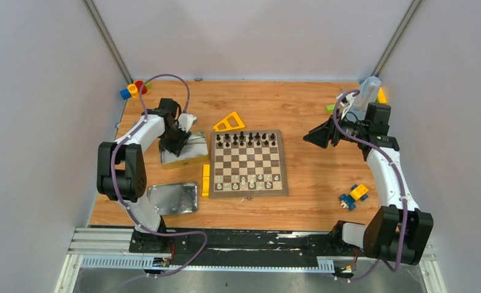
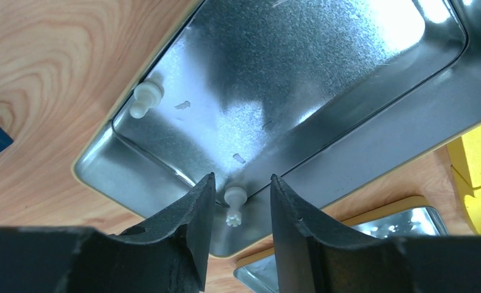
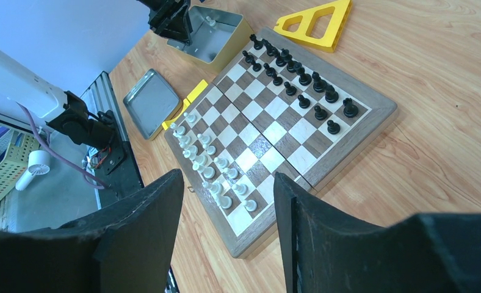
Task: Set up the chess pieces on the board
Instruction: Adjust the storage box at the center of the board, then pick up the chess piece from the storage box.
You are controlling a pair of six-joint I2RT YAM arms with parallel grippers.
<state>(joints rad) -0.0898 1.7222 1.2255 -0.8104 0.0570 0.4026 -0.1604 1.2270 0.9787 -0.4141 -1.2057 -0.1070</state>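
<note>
1. Progress: the board [image 3: 372, 113] is nearly set. The black pieces [image 3: 299, 79] fill two rows on the board's far side. The white pieces [image 3: 209, 160] stand in two rows on the near side. From here I cannot tell whether either set has gaps.
2. Left to do, by my reading: at least two pale men are off the board, both lying on their sides in the tin [image 2: 323, 73].
3. Left gripper [image 2: 242, 183]: jaws spread and lowered into the tin. A white piece [image 2: 234, 204] lies between the fingers, a sliver of gap either side. Nothing gripped yet.
4. A second white piece [image 2: 145, 99] lies ahead and to the left of that gripper, tucked in the tin's corner.
5. Right gripper: jaws apart, empty, hanging above the table [image 3: 445, 152] off the board's side.
6. Edges: the piece between the fingers sits right against the tin's near wall. A closing finger may scrape metal or nudge the piece along it.
7. Room: a yellow block [image 2: 479, 165] and a flat tin [image 2: 403, 223] lie to the right of the left gripper. The lift looks free upward. The yellow triangle [image 3: 314, 21] sits beyond the board's far edge.
</note>
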